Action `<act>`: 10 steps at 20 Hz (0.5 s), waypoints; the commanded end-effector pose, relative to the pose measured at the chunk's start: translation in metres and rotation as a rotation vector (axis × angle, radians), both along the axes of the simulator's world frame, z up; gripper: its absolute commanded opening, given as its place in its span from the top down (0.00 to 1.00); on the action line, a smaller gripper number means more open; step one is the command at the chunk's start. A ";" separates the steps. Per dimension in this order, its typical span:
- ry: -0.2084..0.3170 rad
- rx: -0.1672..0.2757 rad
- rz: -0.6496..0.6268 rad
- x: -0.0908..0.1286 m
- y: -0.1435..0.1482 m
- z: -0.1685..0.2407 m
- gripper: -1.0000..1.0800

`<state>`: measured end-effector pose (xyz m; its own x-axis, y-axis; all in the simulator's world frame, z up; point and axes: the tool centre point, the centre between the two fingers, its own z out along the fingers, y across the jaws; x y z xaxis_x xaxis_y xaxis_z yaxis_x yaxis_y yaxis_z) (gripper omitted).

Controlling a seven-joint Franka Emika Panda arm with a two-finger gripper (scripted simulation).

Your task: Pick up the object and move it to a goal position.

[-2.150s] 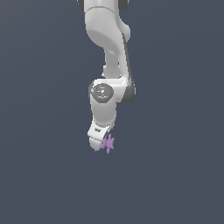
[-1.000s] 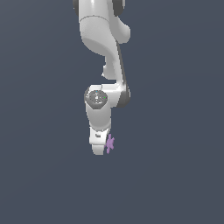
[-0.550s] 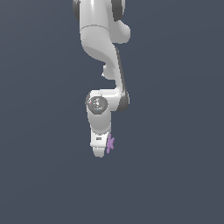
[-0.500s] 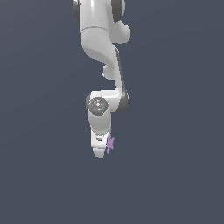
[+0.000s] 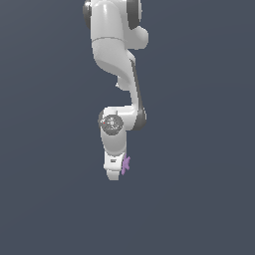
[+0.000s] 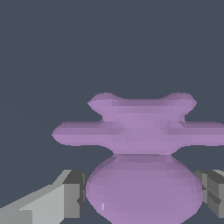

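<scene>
The object (image 5: 125, 165) is a small light-purple spiky thing that sticks out from the side of my white gripper (image 5: 115, 172) in the exterior view, towards that view's right. In the wrist view the object (image 6: 140, 129) fills the middle, with a rounded bulb and several prongs spreading sideways. My gripper (image 6: 144, 194) is open around it, with one grey finger (image 6: 72, 194) on each side of the bulb. The object rests on the dark grey surface. No goal marker shows in either view.
A plain dark grey surface (image 5: 199, 199) lies all around the arm. The white arm (image 5: 117, 60) reaches down from the top of the exterior view.
The hand has sunk a little in the exterior view and turned slightly, so less of the purple object shows beside it. The position of the object is unchanged.
</scene>
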<state>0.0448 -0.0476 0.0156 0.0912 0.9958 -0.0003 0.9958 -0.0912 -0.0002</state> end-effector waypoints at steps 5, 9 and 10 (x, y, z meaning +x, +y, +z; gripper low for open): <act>0.000 0.000 0.000 0.000 0.000 0.000 1.00; 0.000 0.000 0.000 0.000 0.001 0.000 1.00; 0.000 0.000 0.000 -0.001 0.002 0.000 1.00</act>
